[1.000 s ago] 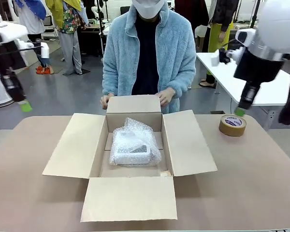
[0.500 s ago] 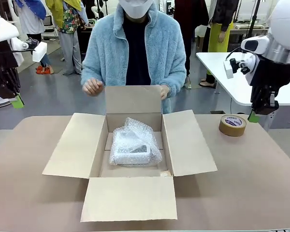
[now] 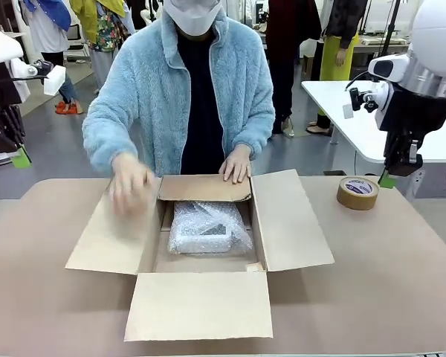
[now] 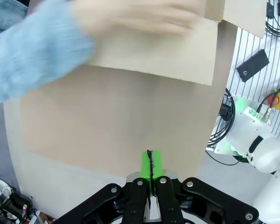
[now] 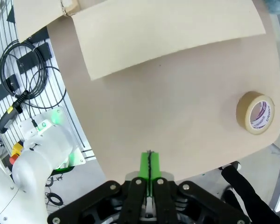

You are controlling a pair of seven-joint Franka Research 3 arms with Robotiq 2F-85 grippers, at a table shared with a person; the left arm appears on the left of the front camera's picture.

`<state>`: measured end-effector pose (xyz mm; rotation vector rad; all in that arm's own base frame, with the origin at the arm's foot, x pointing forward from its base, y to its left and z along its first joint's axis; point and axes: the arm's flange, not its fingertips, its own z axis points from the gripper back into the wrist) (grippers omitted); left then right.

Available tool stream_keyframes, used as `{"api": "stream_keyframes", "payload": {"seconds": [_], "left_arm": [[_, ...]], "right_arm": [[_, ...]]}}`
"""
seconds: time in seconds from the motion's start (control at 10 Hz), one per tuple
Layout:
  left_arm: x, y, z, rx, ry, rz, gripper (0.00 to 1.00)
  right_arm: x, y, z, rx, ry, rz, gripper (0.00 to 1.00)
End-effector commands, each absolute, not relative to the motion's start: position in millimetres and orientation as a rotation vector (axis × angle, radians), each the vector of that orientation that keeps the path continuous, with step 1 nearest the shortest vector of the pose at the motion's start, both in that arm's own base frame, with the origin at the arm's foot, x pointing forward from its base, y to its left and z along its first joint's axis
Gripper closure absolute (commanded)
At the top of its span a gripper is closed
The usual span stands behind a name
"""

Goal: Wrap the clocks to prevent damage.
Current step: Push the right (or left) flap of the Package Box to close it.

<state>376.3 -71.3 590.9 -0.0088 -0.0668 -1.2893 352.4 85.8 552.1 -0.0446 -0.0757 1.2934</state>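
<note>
Against the picture of half a second earlier, the far flap (image 3: 204, 188) of the cardboard box (image 3: 290, 223) is found folded down over the opening, where it previously stood upright. One hand (image 3: 236, 164) of the person is laid flat on that flap. The other hand (image 3: 130, 187), blurred, is seen over the box's left flap (image 3: 108, 230).

The bubble-wrapped clock (image 3: 208, 229) is unmoved on the box floor, its far part now under the folded flap. The tape roll (image 3: 357, 193) is unmoved on the table (image 3: 401, 275), right of the box.

The left gripper (image 3: 21, 157) and right gripper (image 3: 387, 179) are held raised at either side, well apart from the box. In both wrist views the green pads (image 4: 144, 163) are pressed together, with nothing held.
</note>
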Motion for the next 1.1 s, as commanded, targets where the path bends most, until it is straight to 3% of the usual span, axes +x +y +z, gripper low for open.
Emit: {"api": "stream_keyframes", "payload": {"seconds": [0.0, 1.0], "left_arm": [[375.2, -72.3, 592.6, -0.027, -0.066, -1.270, 0.99], [375.2, -72.3, 592.6, -0.027, -0.066, -1.270, 0.99]], "right_arm": [[353.5, 87.3, 551.9, -0.037, -0.093, 1.280, 0.99], [353.5, 87.3, 551.9, -0.037, -0.093, 1.280, 0.99]]}}
